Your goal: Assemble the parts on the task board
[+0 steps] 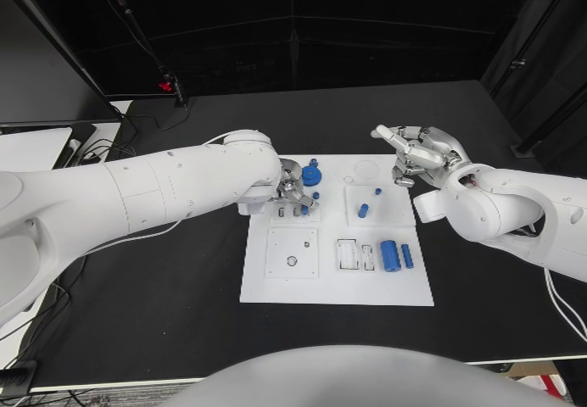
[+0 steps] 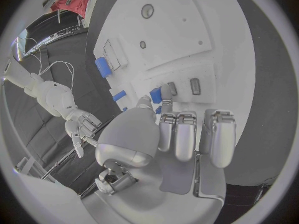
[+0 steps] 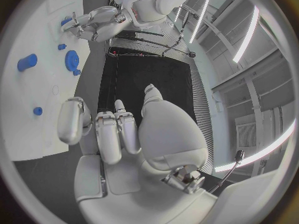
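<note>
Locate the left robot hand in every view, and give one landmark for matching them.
Head view: the left robot hand is at the task board's far left corner, beside the round blue part.
Left wrist view: the left robot hand fills the middle, fingers curled over the board.
Right wrist view: it is across the board, past the round blue part.
Shared landmark: the task board.
</note>
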{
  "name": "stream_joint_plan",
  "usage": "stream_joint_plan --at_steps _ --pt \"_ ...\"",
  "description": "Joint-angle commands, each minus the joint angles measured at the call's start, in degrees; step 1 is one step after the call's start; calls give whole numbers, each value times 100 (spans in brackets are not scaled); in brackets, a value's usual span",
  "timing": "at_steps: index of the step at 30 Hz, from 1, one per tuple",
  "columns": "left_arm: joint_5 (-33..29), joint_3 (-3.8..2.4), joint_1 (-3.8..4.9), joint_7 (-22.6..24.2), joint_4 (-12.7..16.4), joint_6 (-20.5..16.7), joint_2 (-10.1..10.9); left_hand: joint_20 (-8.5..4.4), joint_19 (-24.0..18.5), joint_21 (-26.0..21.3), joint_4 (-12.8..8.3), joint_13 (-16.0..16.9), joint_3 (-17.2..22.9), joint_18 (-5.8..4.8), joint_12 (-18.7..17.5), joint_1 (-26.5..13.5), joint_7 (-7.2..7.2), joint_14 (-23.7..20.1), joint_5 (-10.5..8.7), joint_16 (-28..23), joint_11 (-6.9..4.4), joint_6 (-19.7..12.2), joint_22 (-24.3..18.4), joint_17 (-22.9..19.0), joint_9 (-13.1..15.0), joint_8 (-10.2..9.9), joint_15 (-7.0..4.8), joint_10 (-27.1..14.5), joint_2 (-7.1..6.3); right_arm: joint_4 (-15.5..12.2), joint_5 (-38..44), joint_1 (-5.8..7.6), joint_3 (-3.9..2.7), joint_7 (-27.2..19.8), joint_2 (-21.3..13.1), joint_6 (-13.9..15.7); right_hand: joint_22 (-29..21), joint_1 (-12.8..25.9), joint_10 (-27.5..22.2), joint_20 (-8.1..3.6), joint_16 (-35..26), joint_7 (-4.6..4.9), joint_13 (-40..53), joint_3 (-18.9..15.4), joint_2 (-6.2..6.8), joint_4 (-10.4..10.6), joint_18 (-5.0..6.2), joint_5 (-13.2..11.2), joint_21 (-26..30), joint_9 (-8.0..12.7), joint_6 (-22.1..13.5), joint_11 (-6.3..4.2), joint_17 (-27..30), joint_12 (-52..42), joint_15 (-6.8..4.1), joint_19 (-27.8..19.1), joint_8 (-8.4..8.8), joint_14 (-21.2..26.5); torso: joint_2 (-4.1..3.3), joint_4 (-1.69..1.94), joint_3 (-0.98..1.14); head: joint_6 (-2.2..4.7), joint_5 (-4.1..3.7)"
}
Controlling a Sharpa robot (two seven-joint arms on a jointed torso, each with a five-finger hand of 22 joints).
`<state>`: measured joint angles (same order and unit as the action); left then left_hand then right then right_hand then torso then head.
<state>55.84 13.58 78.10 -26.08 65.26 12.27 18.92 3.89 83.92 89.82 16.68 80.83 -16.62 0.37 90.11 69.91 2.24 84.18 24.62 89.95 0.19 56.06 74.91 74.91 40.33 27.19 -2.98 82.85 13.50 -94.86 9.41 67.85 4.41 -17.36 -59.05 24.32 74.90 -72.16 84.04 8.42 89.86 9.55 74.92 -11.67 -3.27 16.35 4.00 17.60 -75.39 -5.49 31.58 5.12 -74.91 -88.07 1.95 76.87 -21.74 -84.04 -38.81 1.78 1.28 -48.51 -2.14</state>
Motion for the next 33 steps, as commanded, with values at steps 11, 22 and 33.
stream_joint_plan --at_steps 11,22,33 --pt "8 -4 7 -17 -7 51 -9 -37 608 18 1 917 601 -37 -11 1056 -35 582 556 5 -148 40 1509 1509 155 -184 -45 715 36 -4 -11 6 -2 -5 5 -6 836 -21 170 21 14 87 1214 -34 -43 -15 37 37 28 -9 -42 54 -1509 10 48 -41 -72 -596 3 3 -1 7 -5" --pt "9 -4 6 14 2 -5 5 -38 608 18 -10 917 814 -37 -11 1226 -32 582 699 5 -143 77 1509 1509 201 -251 -44 715 -108 3 -11 4 -1 3 3 -11 835 -31 166 24 14 88 1210 -37 -45 -16 38 34 33 -10 -47 55 -1509 12 50 -44 -89 -596 -1 4 0 6 -13" --pt "10 -5 9 94 127 -183 144 -39 608 18 -10 917 927 -37 -11 1312 -35 582 702 5 -146 109 1509 1509 228 -272 -46 715 -152 19 -11 -22 1 14 -2 -17 835 -32 166 24 14 88 1210 -38 -48 -15 38 33 33 -10 -49 55 -1509 12 50 -44 -96 -596 4 11 3 3 -17"
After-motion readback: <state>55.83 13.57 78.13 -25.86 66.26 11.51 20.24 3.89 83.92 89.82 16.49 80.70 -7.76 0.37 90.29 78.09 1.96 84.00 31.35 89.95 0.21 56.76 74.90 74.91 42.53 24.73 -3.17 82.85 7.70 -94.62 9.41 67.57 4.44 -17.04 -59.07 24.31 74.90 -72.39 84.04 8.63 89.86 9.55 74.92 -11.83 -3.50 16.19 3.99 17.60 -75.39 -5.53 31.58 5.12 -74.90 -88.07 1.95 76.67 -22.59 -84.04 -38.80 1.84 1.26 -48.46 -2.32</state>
